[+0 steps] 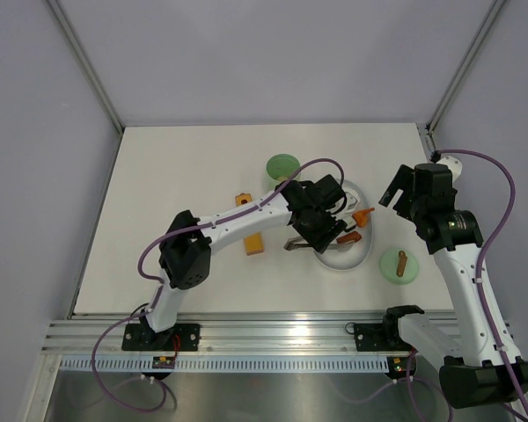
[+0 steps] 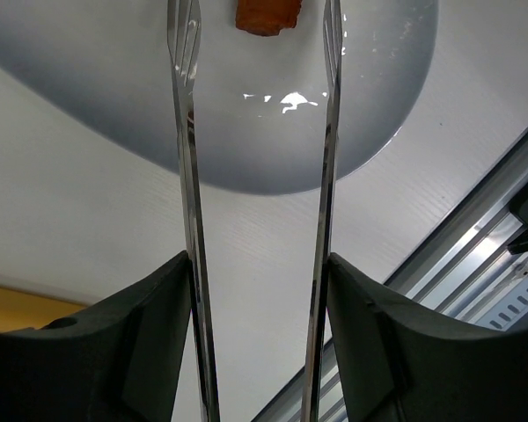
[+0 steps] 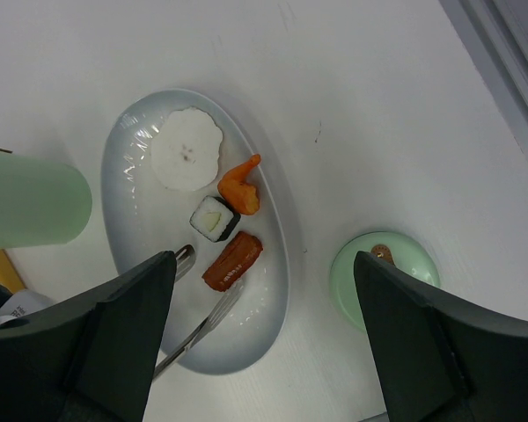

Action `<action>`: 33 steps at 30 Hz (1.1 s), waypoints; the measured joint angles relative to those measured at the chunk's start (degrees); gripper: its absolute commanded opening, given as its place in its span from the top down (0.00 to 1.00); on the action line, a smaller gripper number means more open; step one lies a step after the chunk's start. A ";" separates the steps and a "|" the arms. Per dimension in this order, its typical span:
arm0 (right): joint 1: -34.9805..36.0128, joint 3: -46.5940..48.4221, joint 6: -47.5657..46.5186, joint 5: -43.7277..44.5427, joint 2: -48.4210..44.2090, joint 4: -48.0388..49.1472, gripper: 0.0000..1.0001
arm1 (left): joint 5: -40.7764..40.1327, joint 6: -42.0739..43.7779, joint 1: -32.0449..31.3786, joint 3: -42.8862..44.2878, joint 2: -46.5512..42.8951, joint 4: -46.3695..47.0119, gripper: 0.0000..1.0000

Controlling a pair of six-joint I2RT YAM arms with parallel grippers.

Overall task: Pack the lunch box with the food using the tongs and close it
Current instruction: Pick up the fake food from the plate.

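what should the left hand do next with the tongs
Probably squeeze the tongs shut: their open tips sit either side of the brown sausage on the white plate, and the left hand grips them.

counter (image 1: 176, 176): white and flat, carrying everything i see
plate (image 3: 128, 207): white oval, right of centre
lunch box (image 1: 282, 166): mint-green, upright, just beyond the plate's far left end
lid (image 1: 399, 264): green, right of the plate, apart from it
orange block (image 1: 254, 243): left of the plate, beside my left arm (image 1: 238, 220)
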 measured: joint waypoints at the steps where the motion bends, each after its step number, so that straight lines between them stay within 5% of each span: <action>1: 0.00 0.00 0.02 0.00 0.02 0.00 0.10 | -0.04 0.02 -0.02 0.17 0.13 -0.07 0.39; 11: 0.00 0.02 0.13 0.00 0.13 0.00 0.10 | -0.09 0.42 -0.26 1.01 1.27 0.04 0.51; 19: 0.00 0.00 0.13 0.00 0.13 0.02 0.10 | -0.50 1.05 -0.66 1.01 1.29 0.00 0.76; 33: 0.00 0.00 0.70 -0.90 0.13 0.85 0.10 | -2.23 1.46 -0.68 -5.53 -8.59 -0.85 0.91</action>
